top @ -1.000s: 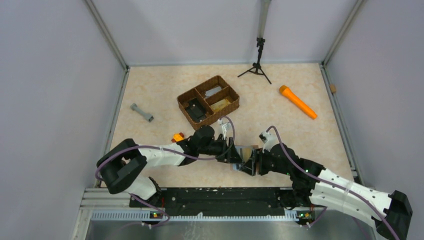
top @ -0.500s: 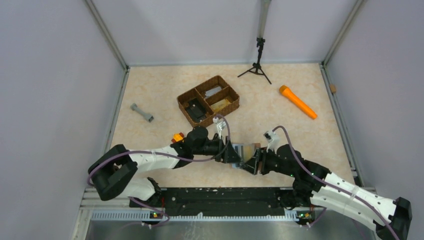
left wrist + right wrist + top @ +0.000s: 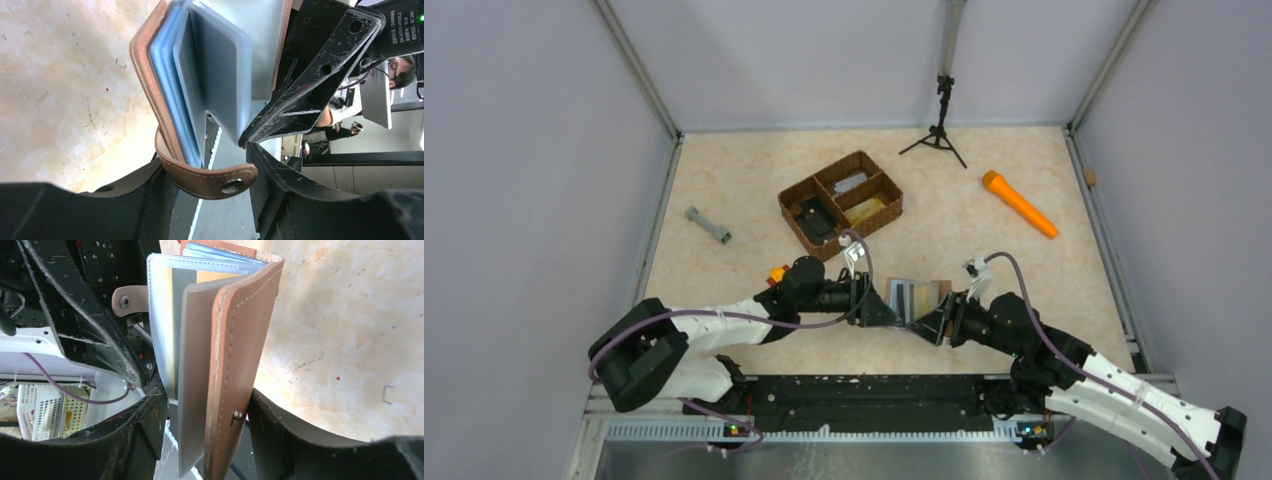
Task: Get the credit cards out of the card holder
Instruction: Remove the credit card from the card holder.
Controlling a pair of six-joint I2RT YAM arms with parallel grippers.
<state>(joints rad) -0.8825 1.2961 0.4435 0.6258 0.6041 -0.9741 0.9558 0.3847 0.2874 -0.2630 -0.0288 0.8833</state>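
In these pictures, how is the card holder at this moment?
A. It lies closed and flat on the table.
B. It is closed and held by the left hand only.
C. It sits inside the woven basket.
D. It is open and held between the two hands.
D: the card holder is spread open, with the left hand gripping one brown cover and the right hand gripping the other.

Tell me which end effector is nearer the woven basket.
Left. The left end effector is on the near side of the basket, toward the robot; the right end effector is farther off to the right. Both grip the card holder between them.
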